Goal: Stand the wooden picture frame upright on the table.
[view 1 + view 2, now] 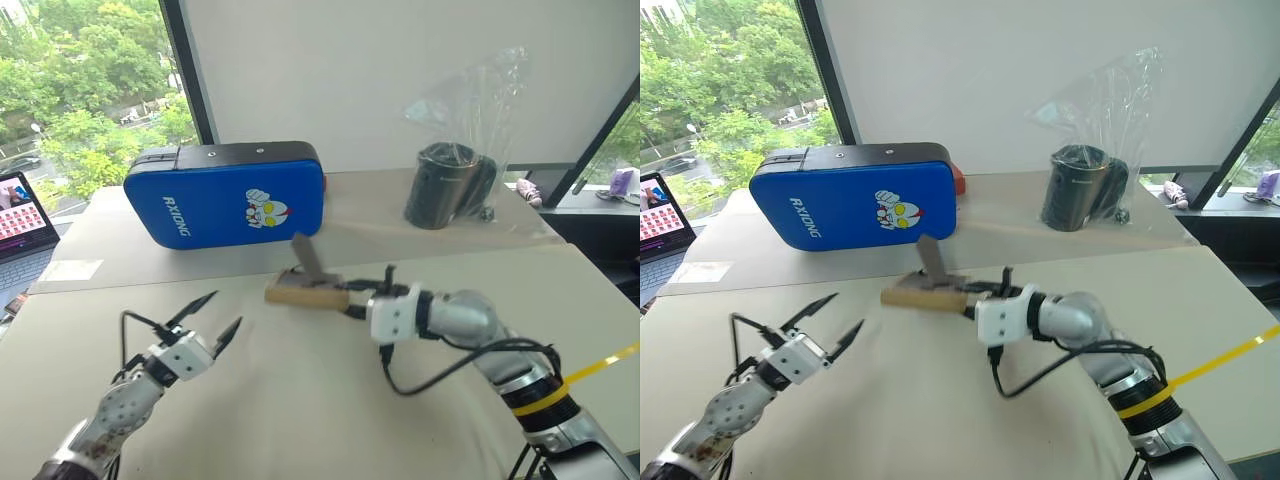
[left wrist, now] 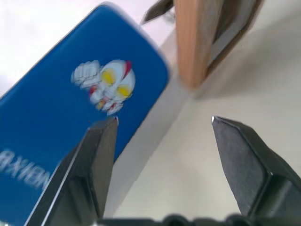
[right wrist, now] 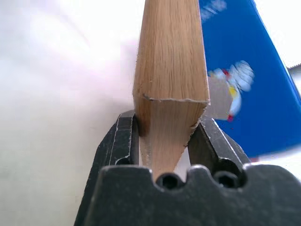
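Nearest you, your left gripper (image 1: 207, 333) hangs low over the table (image 1: 300, 420) on the left, its two black pointed fingers spread apart with nothing between them. All around it the beige tabletop is bare and matte, so you have open room to the left, toward you, and across to the other arm. The table's right edge runs diagonally past your right forearm, where a yellow strap crosses.

Just past centre, your right gripper (image 1: 352, 298) is clamped on the right end of the wooden picture frame (image 1: 305, 290). In the right wrist view the fingers (image 3: 120, 141) press on both faces of a light-wood corner with clear grain and a mitred joint. The frame lies roughly level, edge toward you, lifted a little off the table, with its grey stand flap (image 1: 308, 256) sticking up from the back. Its left end is free, well apart from your left gripper.

Beyond the frame a seam crosses the tabletop. Behind it the blue pad (image 1: 228, 192) stands on its long edge, smooth, rounded at the corners, with a cartoon figure and white lettering. To the right sits a black cylinder (image 1: 445, 185) in crinkled clear plastic. At the far left edge, a laptop (image 1: 22, 215) shows.
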Tool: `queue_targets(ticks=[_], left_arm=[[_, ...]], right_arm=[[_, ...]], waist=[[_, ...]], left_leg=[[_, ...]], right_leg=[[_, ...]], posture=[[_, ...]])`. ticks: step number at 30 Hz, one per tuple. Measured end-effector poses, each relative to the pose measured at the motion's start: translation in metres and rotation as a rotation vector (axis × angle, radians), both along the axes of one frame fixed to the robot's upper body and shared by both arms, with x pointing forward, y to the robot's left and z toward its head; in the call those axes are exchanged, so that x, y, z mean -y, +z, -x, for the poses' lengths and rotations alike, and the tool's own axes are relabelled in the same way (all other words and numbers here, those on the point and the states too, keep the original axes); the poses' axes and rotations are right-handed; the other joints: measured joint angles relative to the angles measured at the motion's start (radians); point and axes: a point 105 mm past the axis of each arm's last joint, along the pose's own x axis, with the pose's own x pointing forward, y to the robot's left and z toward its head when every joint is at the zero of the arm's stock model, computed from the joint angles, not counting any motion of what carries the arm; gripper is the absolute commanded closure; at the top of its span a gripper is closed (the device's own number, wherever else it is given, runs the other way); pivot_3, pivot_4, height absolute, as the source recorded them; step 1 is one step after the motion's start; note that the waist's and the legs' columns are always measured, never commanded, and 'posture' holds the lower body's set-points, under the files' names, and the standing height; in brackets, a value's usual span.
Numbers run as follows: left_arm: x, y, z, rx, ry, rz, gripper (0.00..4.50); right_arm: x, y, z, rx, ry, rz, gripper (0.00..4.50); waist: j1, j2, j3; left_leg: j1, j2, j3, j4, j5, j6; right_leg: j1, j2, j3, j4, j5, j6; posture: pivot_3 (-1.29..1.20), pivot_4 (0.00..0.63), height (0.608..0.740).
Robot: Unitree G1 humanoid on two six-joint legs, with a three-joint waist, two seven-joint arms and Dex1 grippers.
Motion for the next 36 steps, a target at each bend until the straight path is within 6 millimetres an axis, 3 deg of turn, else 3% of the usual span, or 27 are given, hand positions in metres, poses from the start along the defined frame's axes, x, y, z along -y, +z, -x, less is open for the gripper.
queue_targets(ticks=[1,4,7,11,16,18,25,29,32,34,36], left_arm=[[0.005,-0.006,0.006,-0.034,-0.004,0.011,1.08],[0.013,-0.013,0.013,-0.072,-0.014,0.013,1.08],[0.024,-0.007,0.013,-0.055,-0.03,0.035,1.08],[0.028,-0.003,0.012,-0.045,-0.034,0.024,1.08],[0.032,-0.004,0.011,-0.046,-0.042,0.023,1.08],[0.032,-0.002,0.01,-0.036,-0.042,0.014,1.03],[0.033,-0.003,0.01,-0.039,-0.044,0.021,1.03],[0.034,-0.004,0.01,-0.047,-0.048,0.028,1.03],[0.028,-0.001,0.007,-0.063,0.005,0.099,1.03],[0.022,0.001,0.003,-0.107,0.069,0.195,1.03],[0.022,-0.001,0.0,-0.142,0.094,0.254,1.03]], right_arm=[[0.004,0.017,0.0,-0.08,-0.007,-0.047,3.25],[0.001,0.04,0.009,-0.365,0.041,-0.144,3.25],[0.001,0.039,0.016,-0.647,0.051,-0.158,3.25],[0.011,0.019,0.014,-0.9,0.017,-0.155,3.25],[0.021,-0.012,0.0,-0.993,-0.071,-0.119,3.25],[0.021,-0.014,-0.001,-0.983,-0.061,-0.108,2.23],[0.024,-0.025,-0.005,-1.015,-0.087,-0.093,0.05],[0.029,-0.019,-0.003,-1.014,-0.089,-0.116,0.05],[0.051,-0.012,0.004,-0.991,-0.124,-0.15,0.05],[0.068,-0.018,0.016,-0.975,-0.174,-0.15,0.05],[0.071,-0.021,0.021,-0.969,-0.193,-0.155,0.05]], waist=[[0.003,0.001,0.001],[0.016,0.001,0.002],[0.025,0.001,0.002],[0.024,0.001,0.002],[0.018,0.0,0.002],[0.013,0.0,0.002],[0.016,0.0,0.003],[0.018,0.0,0.003],[0.028,0.0,0.003],[0.032,0.0,0.003],[0.031,-0.001,0.003]], left_leg=[[0.0,0.0,-0.001,0.0,0.0,0.0],[0.0,0.001,-0.002,0.0,0.0,0.0],[0.0,0.0,-0.002,0.0,0.0,0.0],[-0.001,0.0,-0.001,0.0,0.0,0.0],[-0.002,0.0,-0.001,0.0,0.0,0.0],[-0.001,0.0,-0.001,0.0,0.0,0.001],[-0.001,0.0,-0.001,0.0,0.0,0.001],[-0.002,0.0,-0.001,0.0,0.0,0.001],[-0.004,0.0,-0.002,0.0,-0.001,0.001],[-0.005,0.0,-0.002,0.001,-0.001,0.002],[-0.005,0.0,-0.002,0.001,-0.001,0.002]], right_leg=[[0.0,0.0,-0.001,0.0,0.0,0.0],[0.0,0.001,-0.002,-0.001,-0.001,-0.002],[0.001,0.001,-0.003,-0.002,0.0,-0.002],[0.001,0.0,-0.002,-0.001,0.0,-0.002],[-0.001,0.001,-0.002,-0.001,0.0,-0.002],[0.0,0.001,-0.002,-0.001,0.0,-0.002],[0.0,0.001,-0.002,-0.001,0.0,-0.002],[-0.001,0.0,-0.002,-0.001,0.0,-0.002],[0.0,0.0,-0.004,-0.002,0.0,-0.001],[-0.001,0.0,-0.004,-0.002,0.0,-0.001],[-0.001,0.0,-0.003,-0.002,0.0,-0.001]], posture=[[0.0,0.15,0.74],[0.0,0.15,0.74],[0.0,0.15,0.74],[0.0,0.15,0.74],[0.0,0.15,0.74],[0.0,0.15,0.74],[0.0,0.15,0.74],[0.0,0.15,0.74],[0.0,0.15,0.74],[0.0,0.15,0.74],[0.0,0.15,0.74]])
